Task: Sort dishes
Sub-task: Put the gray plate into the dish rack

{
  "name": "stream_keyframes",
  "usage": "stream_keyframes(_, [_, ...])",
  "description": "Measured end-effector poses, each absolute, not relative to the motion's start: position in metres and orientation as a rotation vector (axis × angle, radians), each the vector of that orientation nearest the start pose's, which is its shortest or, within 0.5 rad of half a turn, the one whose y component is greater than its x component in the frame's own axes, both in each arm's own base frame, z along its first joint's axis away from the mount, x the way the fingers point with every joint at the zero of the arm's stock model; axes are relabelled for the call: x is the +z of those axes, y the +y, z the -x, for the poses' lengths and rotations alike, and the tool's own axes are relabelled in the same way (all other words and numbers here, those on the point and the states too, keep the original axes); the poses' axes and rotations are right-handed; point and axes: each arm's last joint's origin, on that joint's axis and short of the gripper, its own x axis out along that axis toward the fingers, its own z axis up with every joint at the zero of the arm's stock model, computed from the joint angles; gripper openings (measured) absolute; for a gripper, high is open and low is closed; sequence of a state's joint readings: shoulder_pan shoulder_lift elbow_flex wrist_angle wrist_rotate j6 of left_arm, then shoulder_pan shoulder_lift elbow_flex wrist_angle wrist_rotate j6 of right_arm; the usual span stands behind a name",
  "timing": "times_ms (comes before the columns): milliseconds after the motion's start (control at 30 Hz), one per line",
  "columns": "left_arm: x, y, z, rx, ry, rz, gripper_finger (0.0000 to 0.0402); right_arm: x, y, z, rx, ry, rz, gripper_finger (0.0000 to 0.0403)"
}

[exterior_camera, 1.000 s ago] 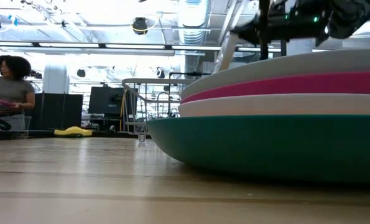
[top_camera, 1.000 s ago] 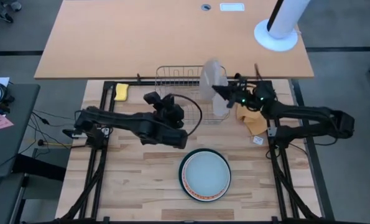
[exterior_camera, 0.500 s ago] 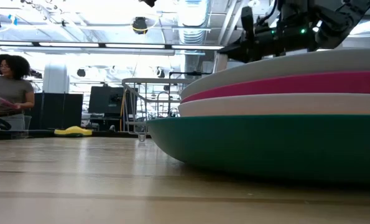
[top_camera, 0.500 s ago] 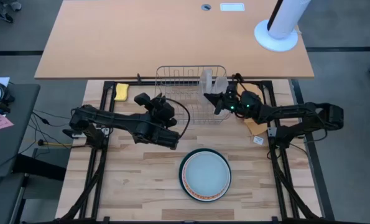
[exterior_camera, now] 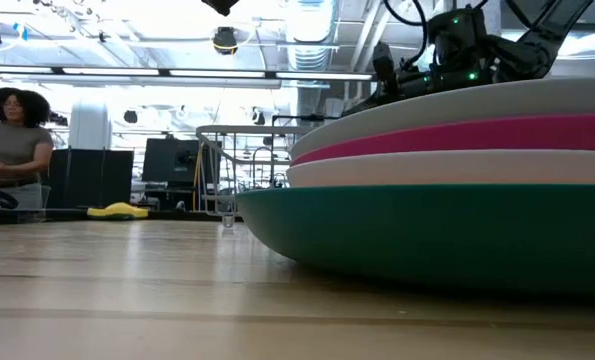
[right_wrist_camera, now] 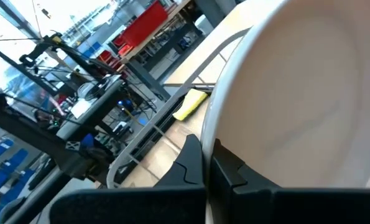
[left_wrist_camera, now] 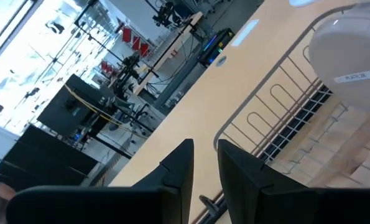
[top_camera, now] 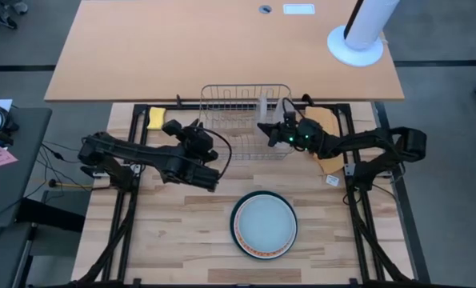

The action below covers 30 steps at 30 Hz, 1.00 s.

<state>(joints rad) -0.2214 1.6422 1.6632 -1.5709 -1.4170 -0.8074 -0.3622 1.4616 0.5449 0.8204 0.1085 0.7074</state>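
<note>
Gripping the white plate (right_wrist_camera: 296, 99) by its rim, the right gripper (top_camera: 268, 130) has lowered it upright into the wire rack (top_camera: 230, 100) since a second ago, while the left gripper (top_camera: 174, 128), fingers slightly apart and empty, has drawn back leftward.

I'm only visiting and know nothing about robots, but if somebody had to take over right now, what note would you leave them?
Right gripper: fingers shut on the rim of a white plate, holding it on edge in the wire rack.
Left gripper: holds nothing, fingers nearly closed, beside the rack's left end.
Stack of plates at the table's front: pale grey on top, then magenta pink, a pale one and dark green at the bottom; an orange patterned rim shows from above.
Yellow sponge lies left of the rack.
Done: one plate brought into the rack.
Left: release it, then rack the stacked plates.
</note>
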Motion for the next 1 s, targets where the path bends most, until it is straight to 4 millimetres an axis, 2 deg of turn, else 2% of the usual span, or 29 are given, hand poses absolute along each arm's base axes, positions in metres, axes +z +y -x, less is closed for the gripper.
stream_keyframes(567, [0.3612,-0.0347,-0.2826,1.221,0.604,-0.501,0.0068,0.1931,-0.1096,-0.2613,-0.496,-0.015,-0.721,0.0003])
stream_keyframes(833, [0.3612,-0.0347,-0.2829,1.221,0.602,-0.497,0.0068,0.1931,-0.1107,-0.2608,-0.495,-0.013,-0.719,0.0055])
stream_keyframes(1000, [0.3612,-0.0348,-0.2830,1.221,0.601,-0.496,0.0068,0.1931,-0.1105,-0.2609,-0.483,-0.008,-0.717,0.0071])
